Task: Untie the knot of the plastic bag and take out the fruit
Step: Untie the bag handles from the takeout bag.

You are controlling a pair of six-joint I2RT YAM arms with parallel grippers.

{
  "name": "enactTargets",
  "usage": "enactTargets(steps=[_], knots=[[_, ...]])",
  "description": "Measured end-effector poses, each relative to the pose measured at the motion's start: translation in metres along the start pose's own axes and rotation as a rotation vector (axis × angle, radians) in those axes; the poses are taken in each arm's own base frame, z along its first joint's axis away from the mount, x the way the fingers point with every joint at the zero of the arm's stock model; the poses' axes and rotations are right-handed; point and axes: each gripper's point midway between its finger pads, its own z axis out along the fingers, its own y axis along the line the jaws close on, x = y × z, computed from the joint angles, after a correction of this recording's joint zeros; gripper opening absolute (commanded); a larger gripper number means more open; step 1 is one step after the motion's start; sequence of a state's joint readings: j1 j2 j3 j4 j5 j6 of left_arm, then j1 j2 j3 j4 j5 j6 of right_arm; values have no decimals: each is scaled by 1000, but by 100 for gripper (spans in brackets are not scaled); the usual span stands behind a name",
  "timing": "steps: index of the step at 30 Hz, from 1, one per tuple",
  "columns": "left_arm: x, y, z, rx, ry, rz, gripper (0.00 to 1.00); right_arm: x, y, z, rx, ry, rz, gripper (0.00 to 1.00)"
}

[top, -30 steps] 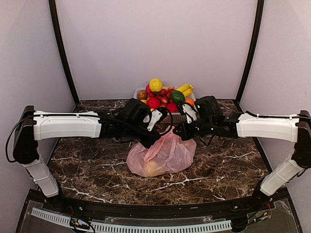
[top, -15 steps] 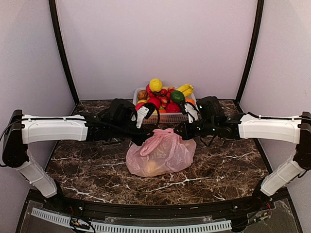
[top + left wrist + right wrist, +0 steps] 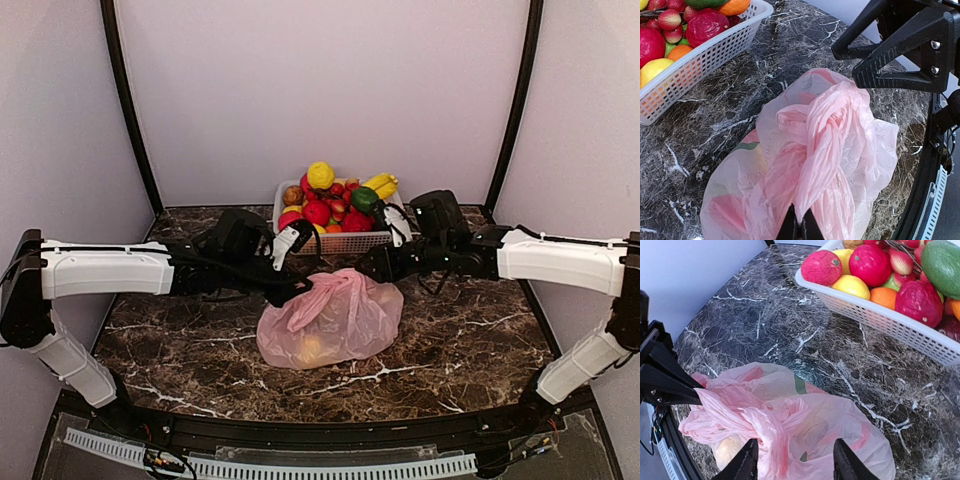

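Observation:
The pink plastic bag [image 3: 335,318] lies on the dark marble table. My left gripper [image 3: 800,227] is shut on a stretched strip of its film, at the bag's upper left edge [image 3: 298,290]. That strip runs up into the knot [image 3: 805,117], a bunch of twisted film; I cannot tell whether it is tied. My right gripper [image 3: 796,465] stands open just above the bag's top, both fingers clear of the film, at the bag's upper right [image 3: 375,268]. A pale yellow fruit [image 3: 727,450] shows dimly through the film [image 3: 312,347].
A white basket [image 3: 340,242] heaped with red, yellow, green and orange fruit stands right behind the bag, its mesh wall [image 3: 705,60] close to both grippers [image 3: 880,320]. Black frame posts rise at the table's back corners.
My right gripper has opened and let go of the bag film. My left gripper has pulled its strip to the left. The bag's top has slumped.

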State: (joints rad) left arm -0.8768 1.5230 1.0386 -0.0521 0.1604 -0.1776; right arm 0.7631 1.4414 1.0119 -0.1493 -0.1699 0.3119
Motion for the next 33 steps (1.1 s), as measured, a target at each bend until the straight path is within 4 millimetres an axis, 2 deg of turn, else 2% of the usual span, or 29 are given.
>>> enactTargets(steps=[7, 12, 18, 23, 33], knots=[[-1, -6, -1, 32, -4, 12, 1, -26, 19, -1, -90, -1, -65, 62], [-1, -7, -1, 36, -5, 12, 1, -27, 29, 13, -160, 48, -110, 62], [-2, -7, -1, 40, -7, 13, 1, -15, 33, 32, -214, 127, -134, 49], [-2, -7, -1, 40, -7, 13, 1, -4, 31, 38, -224, 167, -132, 42], [-2, -6, -1, 37, -8, 15, 1, 0, 31, 40, -234, 179, -137, 8]])
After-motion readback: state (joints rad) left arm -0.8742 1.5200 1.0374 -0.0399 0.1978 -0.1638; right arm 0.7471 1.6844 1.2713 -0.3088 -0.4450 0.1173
